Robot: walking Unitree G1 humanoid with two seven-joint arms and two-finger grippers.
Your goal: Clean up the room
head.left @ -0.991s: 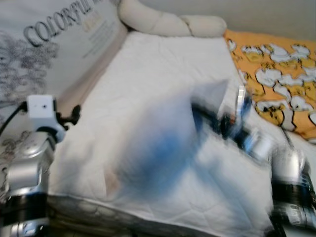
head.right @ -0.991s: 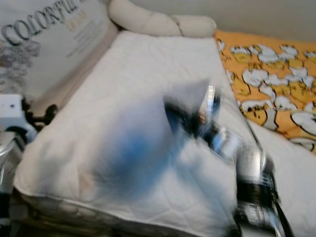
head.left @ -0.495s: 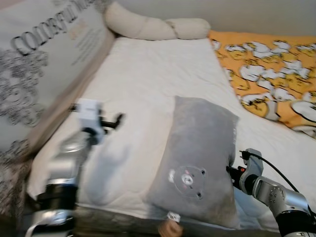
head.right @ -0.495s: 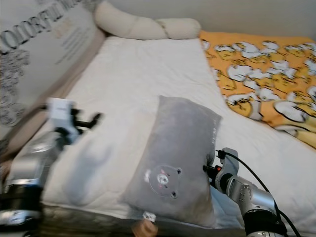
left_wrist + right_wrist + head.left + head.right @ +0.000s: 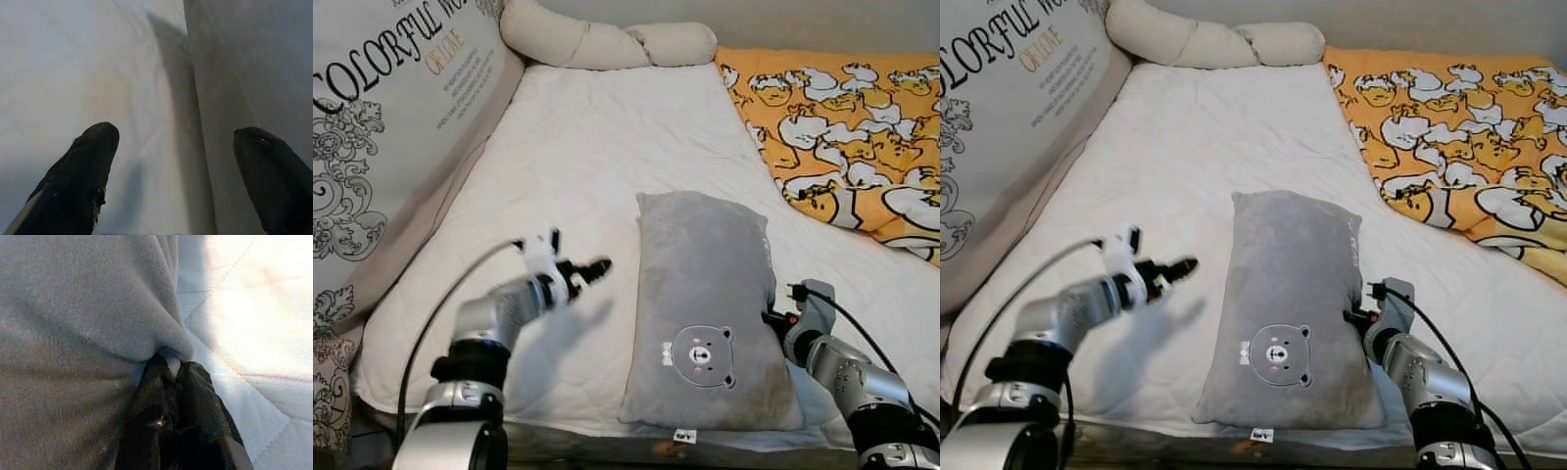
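Observation:
A grey pillow (image 5: 705, 304) with a small bear face lies flat on the white mattress (image 5: 607, 147), near its front edge. My right gripper (image 5: 775, 319) is at the pillow's right side, low on the bed. In the right wrist view its fingers (image 5: 168, 382) are shut on a fold of the pillow's edge (image 5: 146, 308). My left gripper (image 5: 593, 267) hovers just above the mattress, a short way left of the pillow and apart from it. In the left wrist view its two black fingertips (image 5: 98, 142) stand wide open, with the pillow's side (image 5: 244, 73) ahead.
An orange duck-print blanket (image 5: 842, 108) covers the bed's right side. A cream knotted cushion (image 5: 607, 41) lies along the far end. A tall padded panel with "COLORFUL" lettering (image 5: 382, 117) walls the left side. The mattress's front edge (image 5: 568, 431) is close below my arms.
The pillow, a moving blur a second ago, now lies still on the mattress. My left arm has swung right toward it. The camera has shifted.

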